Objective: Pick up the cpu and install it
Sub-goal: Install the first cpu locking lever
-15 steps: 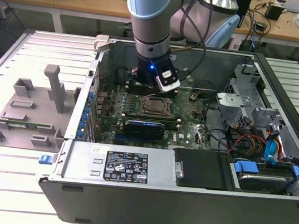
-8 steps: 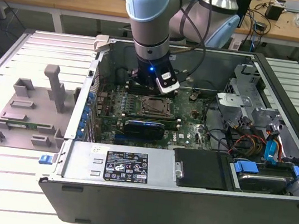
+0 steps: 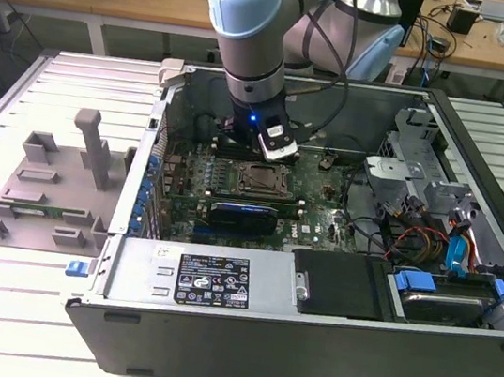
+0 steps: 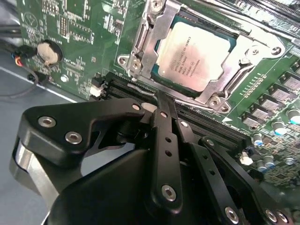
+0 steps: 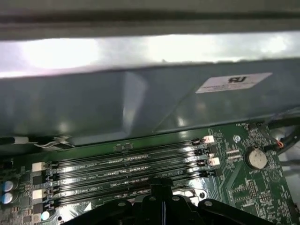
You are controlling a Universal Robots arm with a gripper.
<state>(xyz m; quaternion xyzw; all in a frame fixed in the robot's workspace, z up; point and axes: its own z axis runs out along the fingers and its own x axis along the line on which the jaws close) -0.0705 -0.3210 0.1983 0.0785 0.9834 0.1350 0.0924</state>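
Note:
The cpu (image 4: 194, 56), a flat silvery square chip, lies inside the metal-framed socket (image 4: 145, 42) of the green motherboard (image 3: 315, 212). My gripper (image 4: 161, 101) hangs just beside that socket, over the black memory slots (image 5: 126, 164), with its black fingers closed together and nothing between them. In the exterior view the arm's wrist (image 3: 253, 118) reaches down into the open computer case (image 3: 304, 348), just behind the socket (image 3: 258, 180). The fingertips (image 5: 161, 185) show low over the slots in the first wrist view.
The case wall (image 5: 140, 108) rises close behind the memory slots. A coin battery (image 4: 49, 51) sits on the board. Cables and drive bays (image 3: 432, 253) fill the exterior view's right of the case. A grey moulded fixture (image 3: 53, 187) lies on the table at the exterior view's left.

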